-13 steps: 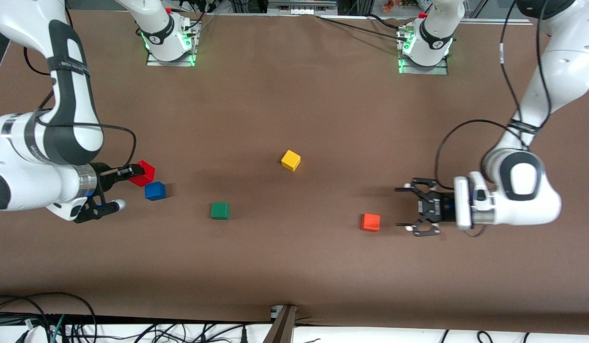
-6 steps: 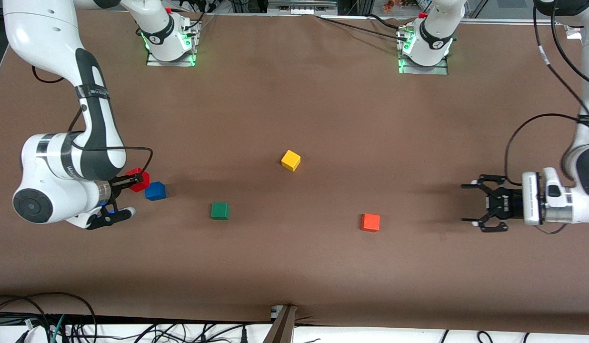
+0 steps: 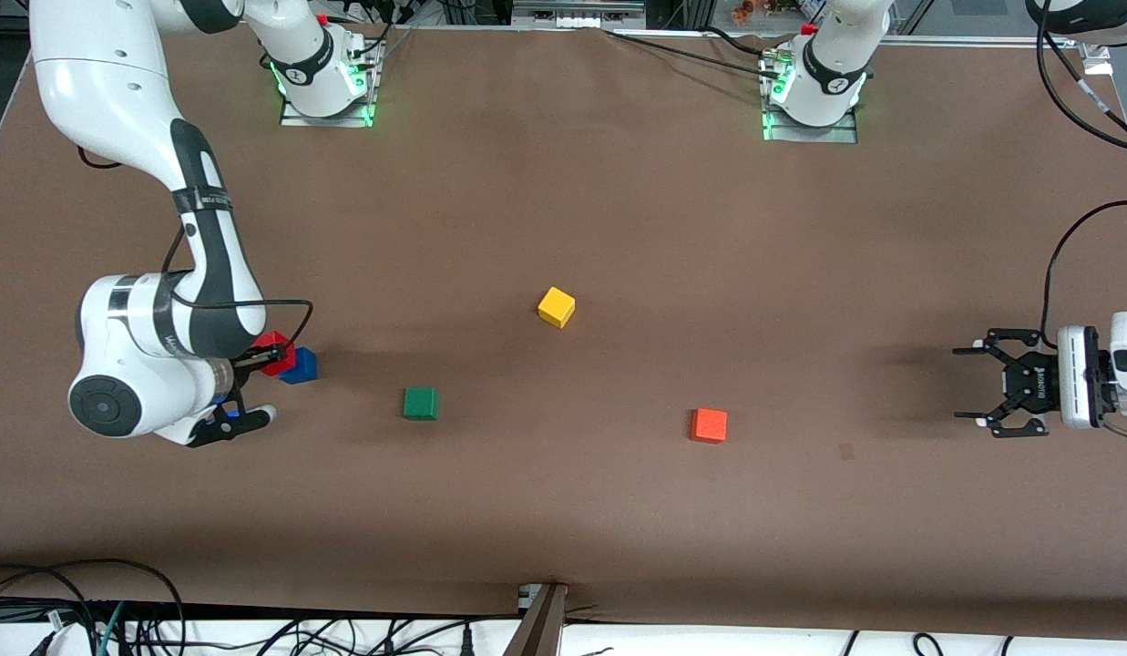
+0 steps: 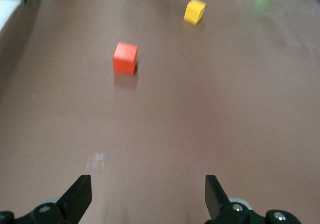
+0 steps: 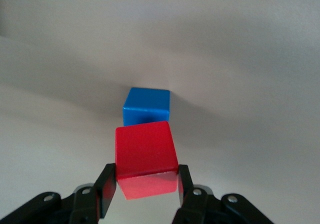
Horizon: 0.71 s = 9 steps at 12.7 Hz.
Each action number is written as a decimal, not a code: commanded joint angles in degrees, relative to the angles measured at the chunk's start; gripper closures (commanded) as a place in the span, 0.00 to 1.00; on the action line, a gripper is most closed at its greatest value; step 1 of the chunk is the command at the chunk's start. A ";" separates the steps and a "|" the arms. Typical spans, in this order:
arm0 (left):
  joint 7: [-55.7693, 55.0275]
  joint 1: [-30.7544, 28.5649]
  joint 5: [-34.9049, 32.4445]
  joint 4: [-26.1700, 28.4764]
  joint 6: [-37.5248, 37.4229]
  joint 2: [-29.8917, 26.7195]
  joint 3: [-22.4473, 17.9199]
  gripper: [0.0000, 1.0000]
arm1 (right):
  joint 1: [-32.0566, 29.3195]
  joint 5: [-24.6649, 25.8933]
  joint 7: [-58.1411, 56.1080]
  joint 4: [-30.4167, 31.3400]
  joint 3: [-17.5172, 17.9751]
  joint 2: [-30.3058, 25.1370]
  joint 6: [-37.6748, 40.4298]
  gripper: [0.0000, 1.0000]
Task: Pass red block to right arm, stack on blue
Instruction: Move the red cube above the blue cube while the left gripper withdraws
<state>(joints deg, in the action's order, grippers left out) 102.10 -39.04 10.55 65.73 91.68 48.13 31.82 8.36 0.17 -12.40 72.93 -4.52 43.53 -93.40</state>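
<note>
Brown covering spreads over the worktop (image 3: pixel 563 510), with 2 arm bases along its edge farthest from the front camera; the right end effector (image 3: pixel 264 357) is clenched on the red block (image 3: pixel 273 351), holding it up over the worktop at the right arm's end, just beside the blue cube (image 3: pixel 301 365); the right wrist view shows the red block (image 5: pixel 146 159) pinched between 2 black fingers (image 5: pixel 106 189), with the blue cube (image 5: pixel 146 105) resting on the worktop just past it; the left end effector (image 3: pixel 982 392) hangs released and empty over the left arm's end, its fingers (image 4: pixel 80 196) spread wide; 3 other cubes lie well apart: yellow cube (image 3: pixel 556 307), green cube (image 3: pixel 421 403), orange cube (image 3: pixel 709 425).
</note>
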 commanded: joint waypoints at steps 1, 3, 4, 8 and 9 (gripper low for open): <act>-4.18 1.07 -8.14 -1.48 -1.59 -6.53 -1.58 0.00 | 1.22 1.06 2.38 -0.42 0.21 0.42 -0.64 1.00; -7.51 1.68 -15.70 -1.40 -1.59 -12.07 -1.58 0.00 | 1.31 1.06 2.99 -0.42 0.21 0.77 -1.08 1.00; -10.49 1.94 -17.56 -1.05 -2.20 -14.27 -1.58 0.00 | 1.31 1.06 3.00 -0.42 0.21 1.12 -1.17 1.00; -16.22 2.12 -19.08 -0.87 -7.39 -19.47 -1.67 0.00 | 0.69 1.14 3.87 -0.42 -0.23 1.56 -1.44 1.00; -18.14 2.64 -19.25 -0.78 -8.18 -20.52 -1.67 0.00 | 0.69 1.23 3.96 -0.42 -0.23 1.56 -1.44 1.00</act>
<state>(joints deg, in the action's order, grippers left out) 86.61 -37.50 -6.85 63.34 84.60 30.29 31.16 9.30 0.44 -9.45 72.93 -4.80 44.68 -94.42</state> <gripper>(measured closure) 0.000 0.445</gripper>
